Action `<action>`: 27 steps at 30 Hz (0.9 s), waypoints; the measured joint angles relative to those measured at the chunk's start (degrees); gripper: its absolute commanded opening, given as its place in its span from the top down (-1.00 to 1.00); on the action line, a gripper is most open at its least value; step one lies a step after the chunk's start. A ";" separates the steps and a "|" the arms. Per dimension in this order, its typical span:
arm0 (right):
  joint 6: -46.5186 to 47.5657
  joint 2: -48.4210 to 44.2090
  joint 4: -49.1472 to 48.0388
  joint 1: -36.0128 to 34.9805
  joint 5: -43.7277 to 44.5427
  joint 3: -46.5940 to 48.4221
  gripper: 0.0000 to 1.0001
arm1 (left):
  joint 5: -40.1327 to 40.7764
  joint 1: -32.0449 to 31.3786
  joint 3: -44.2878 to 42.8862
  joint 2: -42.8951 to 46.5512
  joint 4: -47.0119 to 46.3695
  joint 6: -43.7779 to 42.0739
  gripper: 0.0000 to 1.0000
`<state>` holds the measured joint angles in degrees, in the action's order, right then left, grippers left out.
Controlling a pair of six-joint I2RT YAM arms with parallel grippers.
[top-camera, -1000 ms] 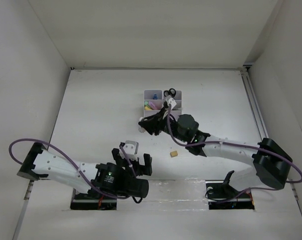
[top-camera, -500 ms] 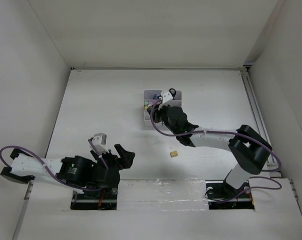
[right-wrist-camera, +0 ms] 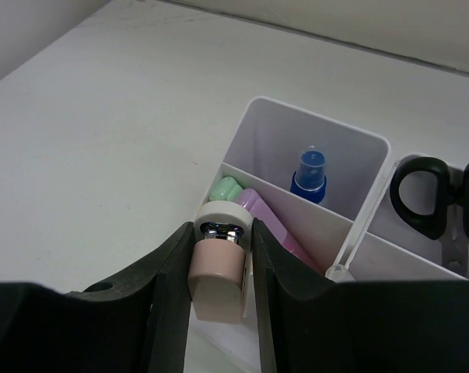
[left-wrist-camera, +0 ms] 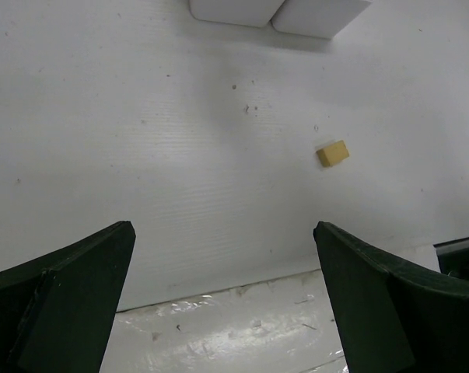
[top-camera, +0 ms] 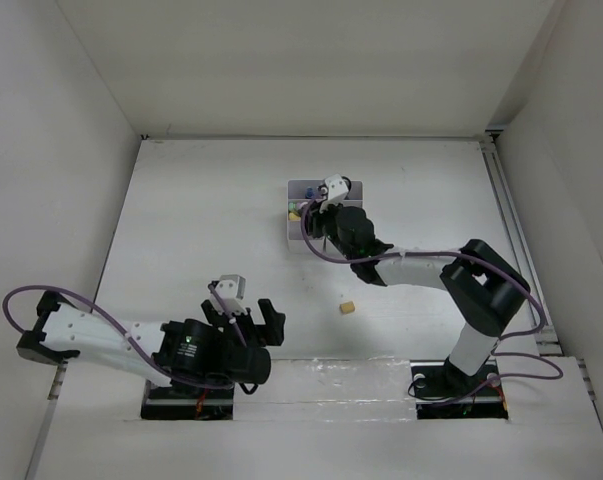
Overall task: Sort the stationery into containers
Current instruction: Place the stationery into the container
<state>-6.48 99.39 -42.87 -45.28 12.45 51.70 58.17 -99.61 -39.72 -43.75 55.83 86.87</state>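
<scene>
My right gripper (right-wrist-camera: 223, 227) is shut on the pink stapler (right-wrist-camera: 217, 272), held upright over the near left corner of the white organiser (right-wrist-camera: 369, 203). In its compartments stand a blue-capped tube (right-wrist-camera: 310, 172), a green marker (right-wrist-camera: 226, 189), a pink marker (right-wrist-camera: 264, 220) and black-handled scissors (right-wrist-camera: 430, 194). From above, the right gripper (top-camera: 308, 212) hangs over the organiser (top-camera: 297, 187) and hides most of it. A tan eraser cube (top-camera: 347, 308) lies on the table between the arms. My left gripper (top-camera: 241, 314) stands wide open and empty, well above the table by the near edge, with the eraser (left-wrist-camera: 333, 153) ahead to its right.
White walls close the table in on the left, back and right. A rail (top-camera: 508, 225) runs along the right side. A glossy taped strip (left-wrist-camera: 234, 326) lies at the near edge under the left gripper (left-wrist-camera: 222, 233). The organiser's base (left-wrist-camera: 273, 9) shows at the top of the left wrist view.
The right gripper carried the stapler from beside the organiser's near left corner down over it. The left arm swung left, then back toward the middle, its gripper still open.
</scene>
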 measured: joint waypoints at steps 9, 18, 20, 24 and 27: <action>3.54 0.11 -1.86 0.02 -7.98 -0.24 1.00 | 0.11 0.00 -0.07 2.49 -2.91 -2.69 -1.00; 10.73 0.11 4.48 6.75 -29.66 1.25 1.00 | 0.48 0.00 1.11 13.09 -8.74 -8.04 -1.00; 12.79 0.57 8.59 8.79 -33.68 4.09 1.00 | 0.52 0.00 1.16 13.18 -9.42 -8.50 -1.00; 15.98 0.90 12.83 10.03 -39.21 6.78 1.00 | 0.57 0.00 1.40 12.50 -10.10 -9.03 -1.00; 17.55 1.62 16.26 10.10 -42.99 8.00 1.00 | 0.57 0.00 1.40 10.43 -10.25 -9.18 -1.00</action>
<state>11.07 101.01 -26.61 -35.18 -30.55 59.70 58.74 -99.61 -38.33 -33.32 45.58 77.69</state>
